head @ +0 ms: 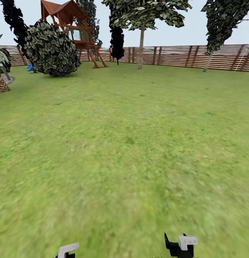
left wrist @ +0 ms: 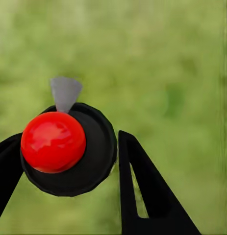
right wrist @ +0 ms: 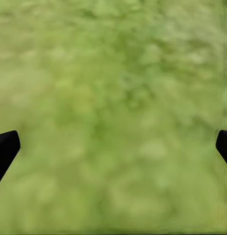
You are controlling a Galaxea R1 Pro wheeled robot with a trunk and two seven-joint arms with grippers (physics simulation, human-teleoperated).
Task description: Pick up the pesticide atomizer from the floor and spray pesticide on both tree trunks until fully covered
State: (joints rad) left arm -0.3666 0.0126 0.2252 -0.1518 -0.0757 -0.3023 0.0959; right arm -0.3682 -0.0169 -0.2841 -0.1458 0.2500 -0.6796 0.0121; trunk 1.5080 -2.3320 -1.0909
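Already we carry the atomizer (left wrist: pixel 69 149) clamped between the left gripper (left wrist: pixel 69 166) fingers, red cap toward the wrist camera, kept low over the grass (head: pixel 124 150) while we travel. Our right gripper (right wrist: pixel 113 147) hangs spread wide and empty. Ahead, far off by the fence (head: pixel 181 55), stands a pale-trunked tree (head: pixel 141 43), probably our target.

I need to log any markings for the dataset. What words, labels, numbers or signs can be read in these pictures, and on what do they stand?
None can be read.
The pesticide atomizer, held between the left gripper fingers, shows its red cap and black body from above; no label faces the camera.
The fence and the playhouse carry no lettering.
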